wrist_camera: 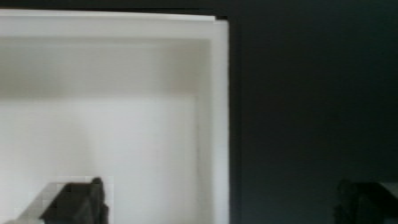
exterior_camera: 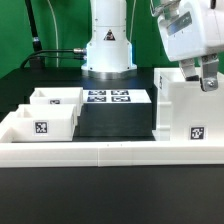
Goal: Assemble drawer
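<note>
The white boxy housing stands at the exterior view's right, a square tag on its front. My gripper hangs over its top right part. In the wrist view the housing fills one side as a pale hollow with a thick wall. My gripper is open, with one dark fingertip over the white inside and the other over the black mat outside, so the wall lies between the jaws. Two small open-top trays sit at the exterior view's left, apart from the gripper.
The marker board lies flat at the back middle, in front of the arm's white base. A low white border wall runs along the front of the black mat. A green backdrop stands behind.
</note>
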`<move>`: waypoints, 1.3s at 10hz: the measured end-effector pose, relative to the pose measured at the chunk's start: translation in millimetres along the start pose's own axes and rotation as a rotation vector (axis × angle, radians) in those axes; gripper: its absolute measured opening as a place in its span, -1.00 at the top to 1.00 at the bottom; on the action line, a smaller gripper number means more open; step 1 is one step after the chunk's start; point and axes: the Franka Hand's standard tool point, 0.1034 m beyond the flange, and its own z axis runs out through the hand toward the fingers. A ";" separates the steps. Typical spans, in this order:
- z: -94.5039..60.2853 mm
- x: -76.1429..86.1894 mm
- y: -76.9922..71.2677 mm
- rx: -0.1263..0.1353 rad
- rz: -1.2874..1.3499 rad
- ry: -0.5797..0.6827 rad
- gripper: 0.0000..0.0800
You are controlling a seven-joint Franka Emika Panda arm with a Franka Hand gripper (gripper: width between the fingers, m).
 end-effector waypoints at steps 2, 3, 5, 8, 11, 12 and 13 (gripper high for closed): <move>-22.4 -2.8 4.5 0.010 -0.136 -0.010 -0.62; -33.6 -4.1 10.5 0.017 -0.188 -0.014 -0.62; -51.7 0.0 20.2 0.028 -0.295 -0.016 -0.62; -52.1 -0.1 21.7 0.026 -0.377 -0.014 -0.62; -52.4 17.3 30.0 -0.026 -0.796 -0.011 -0.62; -53.0 25.8 32.5 -0.038 -0.960 -0.017 -0.62; -53.7 36.1 34.4 -0.043 -1.090 -0.022 -0.62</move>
